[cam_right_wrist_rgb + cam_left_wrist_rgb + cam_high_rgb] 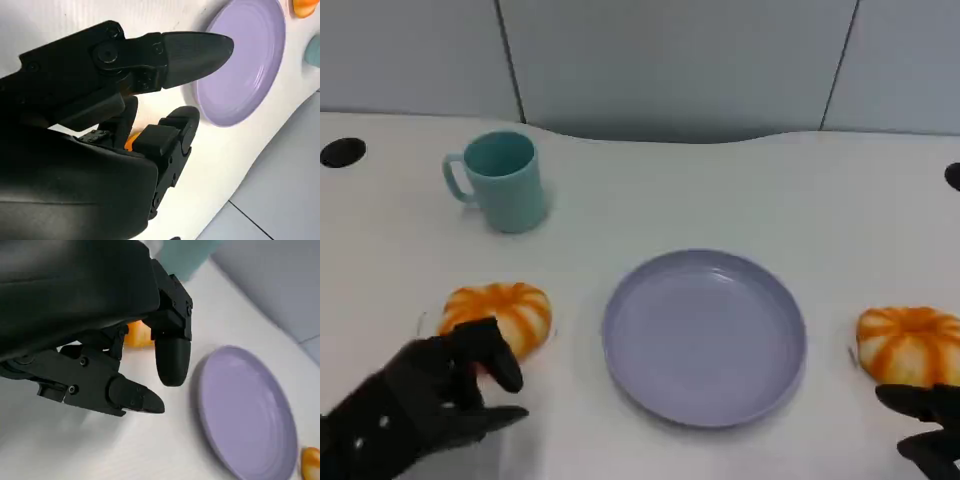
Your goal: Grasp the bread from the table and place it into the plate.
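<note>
Two orange striped bread rolls lie on the white table, one on each side of a lavender plate point(705, 335). My left hand point(430, 395) hovers at the near edge of the left bread point(502, 312), its fingers apart and nothing between them. In the left wrist view, a sliver of that bread point(137, 335) peeks out behind the fingers point(172, 357). Just in front of the right bread point(910, 345) is my right hand point(930, 425), holding nothing. The right wrist view shows its fingers point(195, 47) spread, a bit of bread point(129, 142) under them, and the plate point(245, 65) beyond.
A teal cup point(502, 182) stands at the back left, behind the left bread. Dark round holes point(342, 152) sit in the table near its far corners. A grey wall rises behind the table's back edge. The plate holds nothing.
</note>
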Tool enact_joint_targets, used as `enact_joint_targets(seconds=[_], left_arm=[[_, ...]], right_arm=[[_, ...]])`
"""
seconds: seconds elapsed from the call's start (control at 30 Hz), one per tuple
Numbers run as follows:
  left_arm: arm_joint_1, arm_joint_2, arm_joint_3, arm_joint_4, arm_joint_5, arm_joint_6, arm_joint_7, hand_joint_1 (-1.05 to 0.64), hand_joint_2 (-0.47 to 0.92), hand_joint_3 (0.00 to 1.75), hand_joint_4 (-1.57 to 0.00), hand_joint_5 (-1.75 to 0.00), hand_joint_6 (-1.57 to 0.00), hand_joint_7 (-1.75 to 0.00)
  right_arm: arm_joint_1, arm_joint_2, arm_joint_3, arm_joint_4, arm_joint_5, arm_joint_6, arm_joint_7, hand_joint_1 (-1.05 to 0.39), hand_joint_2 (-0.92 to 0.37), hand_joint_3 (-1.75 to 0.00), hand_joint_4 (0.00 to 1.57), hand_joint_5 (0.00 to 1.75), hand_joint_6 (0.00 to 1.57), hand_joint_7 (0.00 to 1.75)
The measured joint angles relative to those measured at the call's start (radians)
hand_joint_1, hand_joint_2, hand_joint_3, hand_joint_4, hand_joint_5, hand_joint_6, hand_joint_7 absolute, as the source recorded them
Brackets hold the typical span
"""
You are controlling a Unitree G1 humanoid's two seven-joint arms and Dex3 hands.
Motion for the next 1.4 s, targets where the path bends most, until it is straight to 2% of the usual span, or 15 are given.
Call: enact_joint_targets(seconds=[0.1, 0.17, 0.23, 0.3, 0.37, 0.4, 0.43, 0.47, 0.5, 0.6, 0.67, 0.87, 1.1, 1.4], left_arm=[[-0.001, 0.038, 0.000, -0.026, 0.164, -0.126, 0.125, -0.38, 0.92, 0.03, -0.36, -1.75, -0.20, -1.72], [-0.001, 0.057, 0.000, -0.039, 0.243, -0.139, 0.161, -0.44, 0.91, 0.01, -0.25, -1.71, -0.20, -1.47], [0.001, 0.092, 0.000, -0.088, 0.344, -0.135, 0.175, -0.50, 0.89, 0.00, -0.27, -1.42, -0.30, -1.08], [0.001, 0.133, 0.005, -0.162, 0.436, -0.114, 0.180, -0.57, 0.89, 0.00, -0.28, -1.15, -0.45, -0.58], [0.000, 0.162, 0.014, -0.222, 0.492, -0.084, 0.179, -0.58, 0.89, 0.00, -0.29, -1.10, -0.50, -0.44], [0.000, 0.169, 0.016, -0.240, 0.510, -0.070, 0.178, -0.64, 0.87, 0.00, -0.20, -0.82, -0.46, -0.23], [0.002, 0.175, 0.016, -0.262, 0.531, -0.048, 0.161, -0.67, 0.86, 0.00, -0.20, -0.62, -0.45, -0.12], [0.003, 0.186, 0.015, -0.292, 0.564, -0.021, 0.127, -0.69, 0.85, 0.00, -0.19, -0.50, -0.43, -0.06], [0.003, 0.202, 0.013, -0.322, 0.596, 0.005, 0.093, -0.72, 0.86, 0.00, -0.14, -0.38, -0.37, -0.03], [-0.009, 0.231, 0.000, -0.378, 0.667, 0.073, 0.009, -0.76, 0.87, 0.00, -0.05, -0.26, -0.25, 0.00], [-0.025, 0.237, -0.015, -0.390, 0.684, 0.112, -0.059, -0.76, 0.86, 0.00, -0.02, -0.24, -0.21, 0.00], [-0.101, 0.254, -0.064, -0.392, 0.696, 0.167, -0.214, -0.61, 0.74, 0.00, 0.00, -0.17, -0.17, 0.00], [-0.163, 0.236, -0.123, -0.352, 0.698, 0.233, -0.275, -0.53, 0.71, 0.00, 0.00, -0.06, -0.14, -0.01], [-0.277, 0.175, -0.236, -0.140, 0.739, 0.295, -0.262, -0.55, 0.73, 0.01, 0.00, 0.00, -0.11, 0.00]], right_arm=[[-0.005, 0.006, 0.010, 0.000, 0.000, 0.006, 0.000, -0.35, -0.92, -0.38, 0.52, 0.72, 0.76, 0.01], [-0.007, 0.007, 0.014, 0.000, -0.001, 0.007, 0.000, -0.36, -0.92, -0.37, 0.53, 0.73, 0.76, 0.01], [-0.015, 0.007, 0.024, 0.001, -0.003, 0.007, 0.000, -0.37, -0.92, -0.37, 0.54, 0.76, 0.76, 0.01], [-0.025, 0.008, 0.030, 0.005, -0.006, 0.006, -0.001, -0.36, -0.92, -0.36, 0.54, 0.77, 0.76, 0.01], [-0.032, 0.008, 0.031, 0.010, -0.009, 0.005, -0.001, -0.36, -0.92, -0.36, 0.53, 0.78, 0.76, 0.01], [-0.035, 0.008, 0.031, 0.011, -0.010, 0.005, -0.001, -0.36, -0.92, -0.36, 0.54, 0.78, 0.76, 0.01], [-0.037, 0.008, 0.032, 0.013, -0.010, 0.004, -0.002, -0.37, -0.92, -0.36, 0.54, 0.79, 0.76, 0.01], [-0.038, 0.009, 0.033, 0.014, -0.010, 0.004, -0.002, -0.37, -0.92, -0.36, 0.54, 0.79, 0.76, 0.01], [-0.040, 0.009, 0.033, 0.017, -0.010, 0.004, -0.002, -0.38, -0.92, -0.36, 0.54, 0.80, 0.76, 0.01], [-0.043, 0.010, 0.036, 0.025, -0.010, 0.004, -0.002, -0.37, -0.92, -0.36, 0.53, 0.81, 0.76, 0.01], [-0.045, 0.011, 0.040, 0.026, -0.013, 0.004, -0.002, -0.38, -0.92, -0.37, 0.53, 0.81, 0.75, 0.01], [-0.045, 0.013, 0.048, 0.025, -0.019, 0.004, -0.004, -0.38, -0.92, -0.36, 0.52, 0.81, 0.76, 0.01], [-0.043, 0.019, 0.051, 0.011, -0.019, 0.008, -0.006, -0.36, -0.92, -0.37, 0.51, 0.82, 0.75, 0.01], [-0.044, 0.021, 0.055, 0.007, -0.019, 0.008, -0.008, -0.35, -0.92, -0.38, 0.50, 0.84, 0.74, 0.00]])
